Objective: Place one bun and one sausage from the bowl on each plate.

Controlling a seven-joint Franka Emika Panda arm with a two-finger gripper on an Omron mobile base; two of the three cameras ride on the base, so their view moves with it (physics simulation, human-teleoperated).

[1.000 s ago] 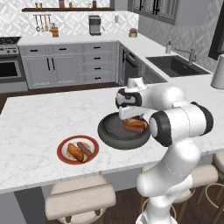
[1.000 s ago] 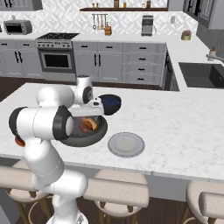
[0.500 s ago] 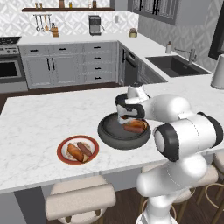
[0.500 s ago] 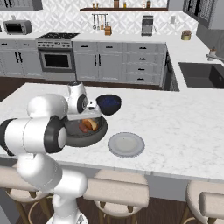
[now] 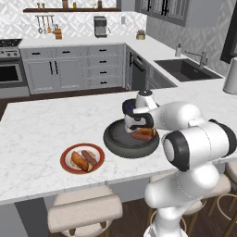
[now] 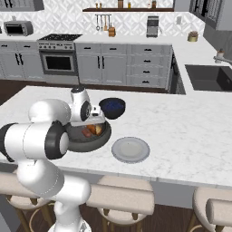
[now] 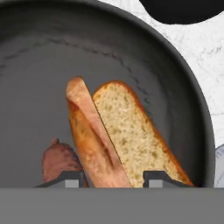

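The wide dark grey bowl (image 5: 115, 143) (image 6: 84, 142) (image 7: 43, 65) holds a split bun (image 7: 118, 131) (image 5: 144, 134) (image 6: 93, 130) and a sausage (image 7: 59, 162) lying at its left side. My gripper (image 7: 116, 179) (image 5: 136, 126) (image 6: 94, 120) reaches down into the bowl, its two fingertips closed against the near end of the bun. The red-rimmed plate (image 5: 65, 157) carries a bun (image 5: 78, 162) and a sausage (image 5: 89, 157). Right of the bowl lies the light grey plate (image 6: 130, 149), with nothing on it.
A smaller dark blue bowl (image 6: 112, 108) (image 7: 183, 11) stands just behind the grey bowl. Everything sits on a white marble island (image 5: 37, 125) with stools (image 5: 83, 210) along its near edge. A sink (image 5: 187, 69) lies on the far counter.
The hand has come down over the bowl and the fingers have closed in from wide open onto the bun. The dishes have not moved.
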